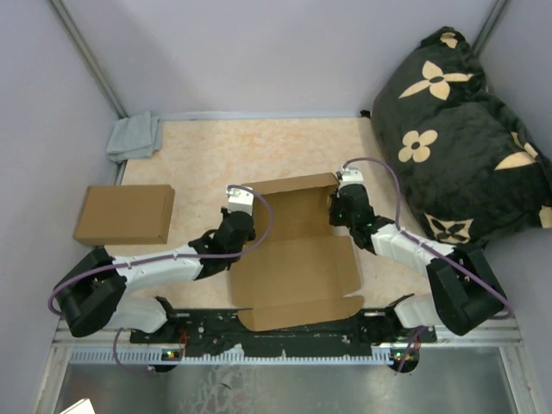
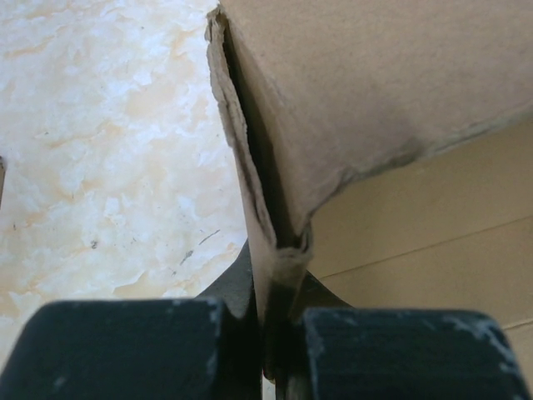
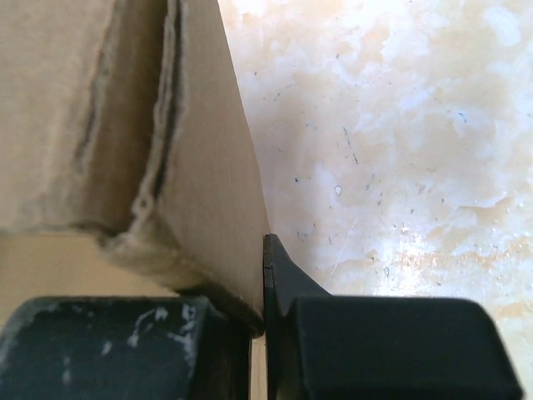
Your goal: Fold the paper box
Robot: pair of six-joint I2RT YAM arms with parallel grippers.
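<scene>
We see the paper box [image 1: 297,263] lying open on the table [image 1: 198,164] between our arms | our left gripper [image 1: 244,210] pinches its left side wall | our right gripper [image 1: 339,205] pinches its right side wall

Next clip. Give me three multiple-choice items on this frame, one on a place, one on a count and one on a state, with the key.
1. Where on the table is the grey cloth?
A. far-left corner
B. far-right corner
C. middle of the near edge

2. How many brown cardboard items lie on it?
A. one
B. two
C. four

3. What is the left gripper doing?
A. hanging open above the table
B. shut on a wall of the paper box
C. gripping the cloth

Key:
1 A: it lies folded in the far-left corner.
2 B: there is the paper box and a flat cardboard box to its left.
3 B: the left wrist view shows its fingers pinching the upright cardboard wall.
</scene>
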